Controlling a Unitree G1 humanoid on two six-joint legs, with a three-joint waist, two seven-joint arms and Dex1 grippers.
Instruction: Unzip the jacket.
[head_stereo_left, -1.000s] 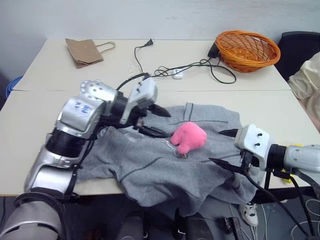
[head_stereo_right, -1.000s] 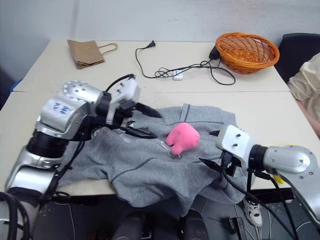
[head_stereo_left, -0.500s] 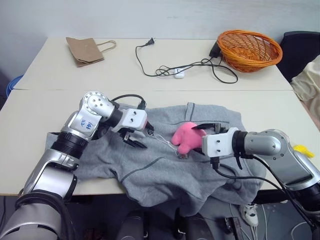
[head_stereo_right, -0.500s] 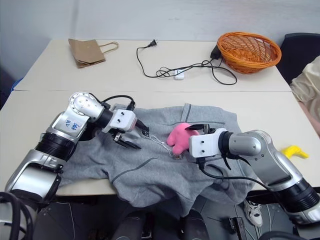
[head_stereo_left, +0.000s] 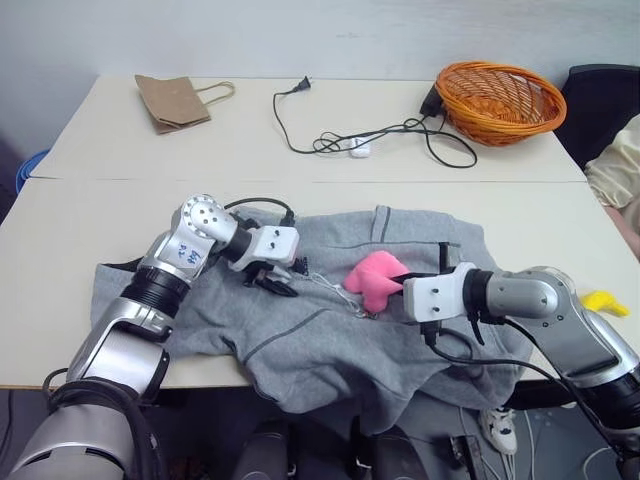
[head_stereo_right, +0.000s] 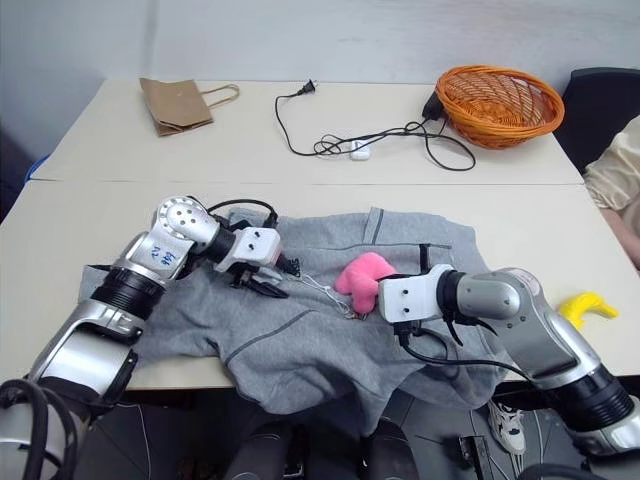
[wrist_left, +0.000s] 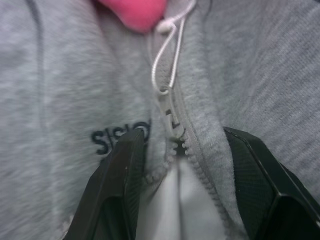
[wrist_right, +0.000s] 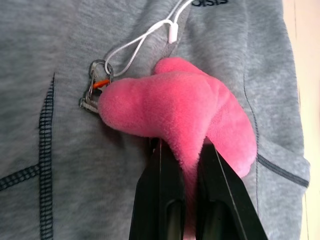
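Right pincer (wrist_right: 181, 165) clamps pink plush (wrist_right: 185, 115); left pincer (wrist_left: 182, 170) apart, seemingly straddling jacket (head_stereo_left: 300, 340) zipper (wrist_left: 172, 130).

A light grey jacket (head_stereo_left: 330, 310) covers the near middle of the cream table (head_stereo_left: 60, 240), and both arms lie low across it: the left gripper (head_stereo_left: 278, 287) at about 9 o'clock from the pink plush toy (head_stereo_left: 375, 278) with its fingers straddling the zip, and the right gripper (head_stereo_left: 412, 279) pinched shut on the toy from 3 o'clock, so the centre is crowded. Toward 12 o'clock the far table is partly taken by a black cable (head_stereo_left: 380, 135), with an orange basket (head_stereo_left: 497, 100) at 1 o'clock and a brown paper bag (head_stereo_left: 172, 102) at 11 o'clock. Bare table gives free passage at 9 o'clock beyond the left arm and between the jacket and the cable, while a small yellow object (head_stereo_left: 603, 302) sits at 3 o'clock near the right arm.
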